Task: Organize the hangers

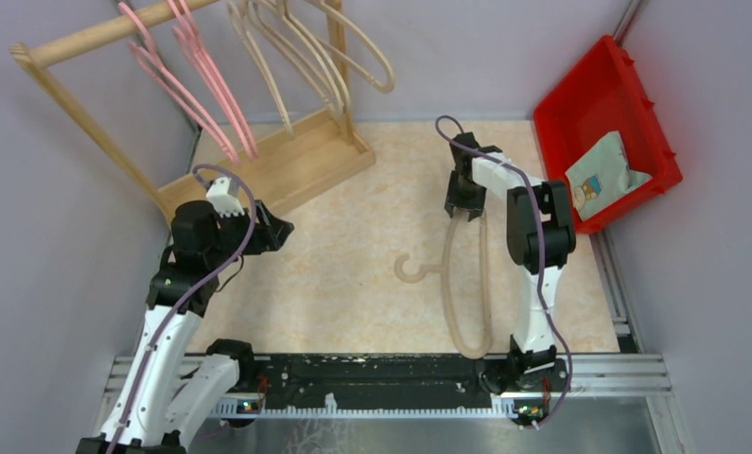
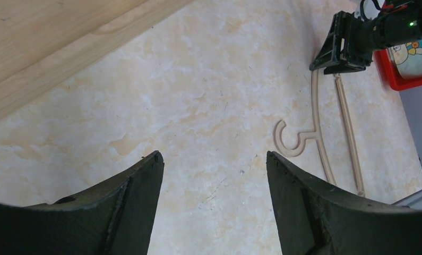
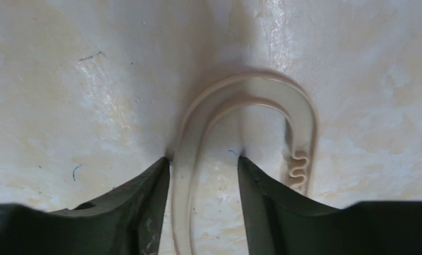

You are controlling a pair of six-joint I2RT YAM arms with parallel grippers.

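A beige hanger (image 1: 486, 284) lies flat on the table, with its hook (image 1: 411, 270) pointing left. My right gripper (image 1: 466, 203) is low over the hanger's far curved end. In the right wrist view its open jaws (image 3: 203, 159) straddle the hanger's left bar (image 3: 186, 175). The left fingertip touches the bar and the right one stands apart. My left gripper (image 1: 275, 230) is open and empty beside the rack's base. Its wrist view (image 2: 214, 159) shows the hanger (image 2: 317, 125) far off. Pink hangers (image 1: 201, 85) and beige hangers (image 1: 306, 66) hang on the rack pole.
The light wooden rack (image 1: 287, 170) stands at the back left, and its base board lies close to my left gripper. A red bin (image 1: 580, 104) holding a printed packet (image 1: 603, 175) sits at the back right. Grey walls close both sides.
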